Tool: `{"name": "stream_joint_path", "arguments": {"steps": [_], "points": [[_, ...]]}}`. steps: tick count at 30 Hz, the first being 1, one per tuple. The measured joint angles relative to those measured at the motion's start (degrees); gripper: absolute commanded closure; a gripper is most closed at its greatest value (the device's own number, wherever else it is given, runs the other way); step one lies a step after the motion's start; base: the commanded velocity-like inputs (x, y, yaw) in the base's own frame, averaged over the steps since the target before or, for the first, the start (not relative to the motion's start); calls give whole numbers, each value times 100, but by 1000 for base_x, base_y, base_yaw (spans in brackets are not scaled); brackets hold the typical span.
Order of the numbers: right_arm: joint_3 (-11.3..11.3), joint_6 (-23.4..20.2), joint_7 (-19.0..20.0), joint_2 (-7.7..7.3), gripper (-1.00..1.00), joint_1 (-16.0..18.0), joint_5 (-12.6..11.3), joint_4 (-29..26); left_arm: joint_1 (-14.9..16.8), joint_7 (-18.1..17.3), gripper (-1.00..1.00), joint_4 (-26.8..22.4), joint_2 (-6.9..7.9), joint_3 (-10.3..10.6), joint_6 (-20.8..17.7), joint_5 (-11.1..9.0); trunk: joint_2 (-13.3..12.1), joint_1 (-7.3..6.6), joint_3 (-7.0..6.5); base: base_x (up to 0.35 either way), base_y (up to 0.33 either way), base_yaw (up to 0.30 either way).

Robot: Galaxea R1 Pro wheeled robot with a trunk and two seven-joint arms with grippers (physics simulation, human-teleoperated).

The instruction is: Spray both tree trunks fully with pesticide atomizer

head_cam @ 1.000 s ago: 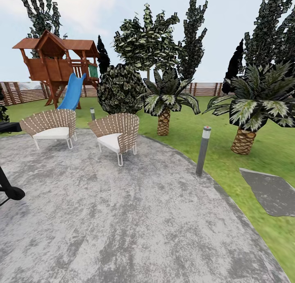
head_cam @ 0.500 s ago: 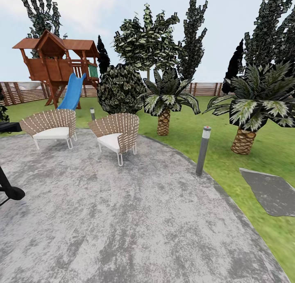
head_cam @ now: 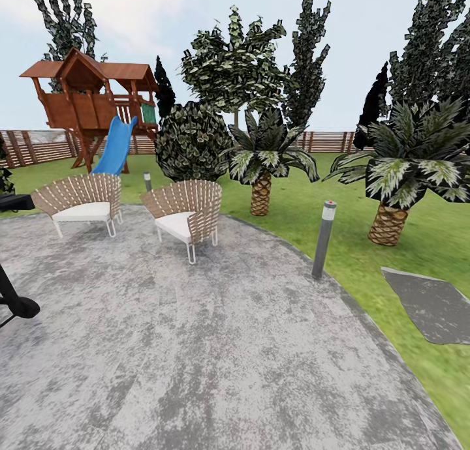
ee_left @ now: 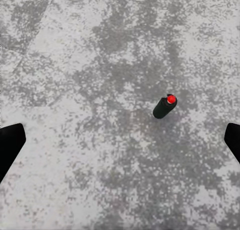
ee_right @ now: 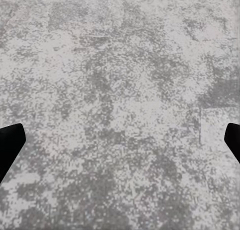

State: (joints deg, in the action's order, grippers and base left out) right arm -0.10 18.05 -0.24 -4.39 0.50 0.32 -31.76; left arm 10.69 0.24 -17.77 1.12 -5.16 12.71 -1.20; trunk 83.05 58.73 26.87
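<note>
— Where's your pesticide atomizer [ee_left: 164, 106]?
— Under your left gripper [ee_left: 120, 140], standing on the mottled grey patio [ee_left: 75, 65], red tip up, it seems, untouched between the wide-apart jaws.
— And the right gripper [ee_right: 120, 140]?
— Jaws spread too, holding nothing, over bare paving.

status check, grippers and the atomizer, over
Both grippers open, nothing held: left gripper, right gripper. Atomizer upright on grey paving under left gripper, not grasped. Nothing in the way.
</note>
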Motion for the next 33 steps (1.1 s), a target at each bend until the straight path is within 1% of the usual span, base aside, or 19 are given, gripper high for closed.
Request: {"name": "stream_joint_path", "arguments": {"steps": [5,19,33], "points": [[1,-2,-4,0,-100,1,1,8,-1,0,-100,-4,3,-4,1,0,0,0,0,0,0,84],[2,-2,-8,1,-100,1,8,18,-2,0,-100,-5,12,-6,2,0,0,0,0,0,0,259],[2,-3,-6,0,-100,0,5,17,4,0,-100,-13,9,-5,2,2,0,0,0,0,0,8]]}}
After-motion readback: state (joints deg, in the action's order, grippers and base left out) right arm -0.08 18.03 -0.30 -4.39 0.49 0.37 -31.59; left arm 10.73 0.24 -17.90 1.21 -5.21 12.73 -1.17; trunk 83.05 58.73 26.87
